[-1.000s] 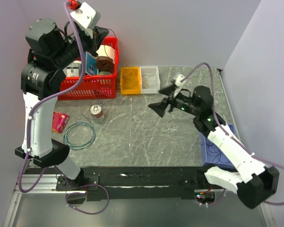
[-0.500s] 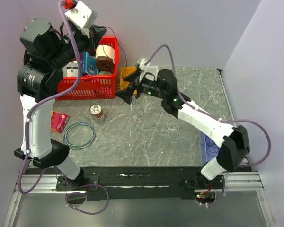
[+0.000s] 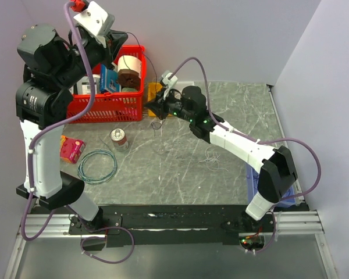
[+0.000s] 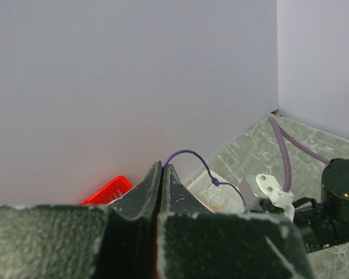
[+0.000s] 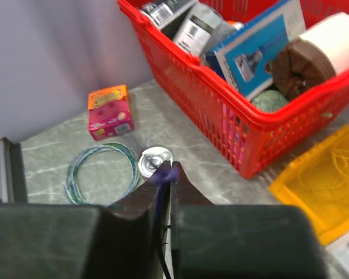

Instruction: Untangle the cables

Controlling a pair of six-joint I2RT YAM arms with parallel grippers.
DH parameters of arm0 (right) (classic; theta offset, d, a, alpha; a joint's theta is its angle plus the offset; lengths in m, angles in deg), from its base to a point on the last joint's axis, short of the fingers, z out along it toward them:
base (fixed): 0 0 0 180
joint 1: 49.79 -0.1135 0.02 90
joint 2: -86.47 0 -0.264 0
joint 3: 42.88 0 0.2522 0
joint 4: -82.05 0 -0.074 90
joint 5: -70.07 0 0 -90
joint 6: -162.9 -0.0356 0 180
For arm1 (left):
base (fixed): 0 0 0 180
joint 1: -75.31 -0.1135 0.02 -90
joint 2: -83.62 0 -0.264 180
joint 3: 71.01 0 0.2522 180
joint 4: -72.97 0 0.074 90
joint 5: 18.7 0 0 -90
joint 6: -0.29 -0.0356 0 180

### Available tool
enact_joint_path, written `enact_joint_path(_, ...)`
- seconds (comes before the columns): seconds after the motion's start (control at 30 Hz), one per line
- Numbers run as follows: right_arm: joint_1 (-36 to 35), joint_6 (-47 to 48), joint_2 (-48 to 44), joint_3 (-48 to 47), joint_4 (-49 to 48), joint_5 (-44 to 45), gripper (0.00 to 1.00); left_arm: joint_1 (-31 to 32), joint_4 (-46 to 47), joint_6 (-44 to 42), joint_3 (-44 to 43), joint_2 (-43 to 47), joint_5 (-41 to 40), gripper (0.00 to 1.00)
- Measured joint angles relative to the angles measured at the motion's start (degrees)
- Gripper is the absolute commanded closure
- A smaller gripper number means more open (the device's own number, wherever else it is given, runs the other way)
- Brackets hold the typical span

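My right tool [image 3: 155,108], splayed a second ago near the middle of the table, is now beside the red plastic basket [image 3: 104,107], clenched on the thin dark purple wire [image 4: 187,153]. My left tool [image 4: 161,170] pinches the other end, held high. The wire spans both, so I judge drawing it free can begin.

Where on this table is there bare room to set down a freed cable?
Bare: the front middle, between the teal hoop and the pale wire scrap; also the far right corner behind the right arm. Crowded: the far left, with red basket, can, yellow tray.
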Motion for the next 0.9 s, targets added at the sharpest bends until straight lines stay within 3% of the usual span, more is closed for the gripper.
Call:
enact_joint_path(0.17, 0.57, 0.33, -1.46, 3.23, 2.91, 3.34, 1.0, -0.04, 0.63, -1.09, 3.56, 1.31, -4.33, 0.99)
enact_joint_path(0.2, 0.96, 0.39, -2.38, 3.98, 4.66, 4.2, 1.0, -0.17, 1.01, -1.44, 6.14, 2.29, -5.27, 0.94)
enact_joint_path(0.27, 2.58, 0.44, -5.4, 5.16, 9.38, 6.43, 1.0, -0.57, 1.73, -2.14, 12.02, 4.07, -5.66, 0.81)
enact_joint_path(0.3, 4.07, 0.31, -7.32, 5.66, 11.67, 7.32, 1.0, -0.79, 1.9, -3.02, 15.87, 5.11, -5.16, 0.61)
enact_joint_path(0.37, 7.98, -0.22, -12.02, 5.9, 15.96, 8.85, 1.0, -1.14, 1.79, -4.72, 23.15, 6.05, -3.21, 0.45)
enact_joint_path(0.4, 10.4, -0.42, -14.75, 5.9, 17.62, 9.73, 1.0, -1.2, 1.77, -5.16, 26.99, 6.23, -1.97, 0.29)
enact_joint_path(0.5, 16.13, -0.72, -22.25, 4.98, 22.8, 14.14, 1.0, -1.2, 1.79, -5.75, 37.88, 4.98, 2.21, 0.16)
enact_joint_path(0.7, 22.32, -1.51, -32.41, -0.98, 35.32, 23.89, 1.0, -1.18, 3.06, -5.31, 51.74, 1.11, 7.82, 0.05)
enact_joint_path(0.9, 35.67, -4.72, -40.59, 2.6, 44.11, 32.3, 1.0, -0.37, 8.0, -3.96, 58.4, 1.01, 12.35, 0.03)
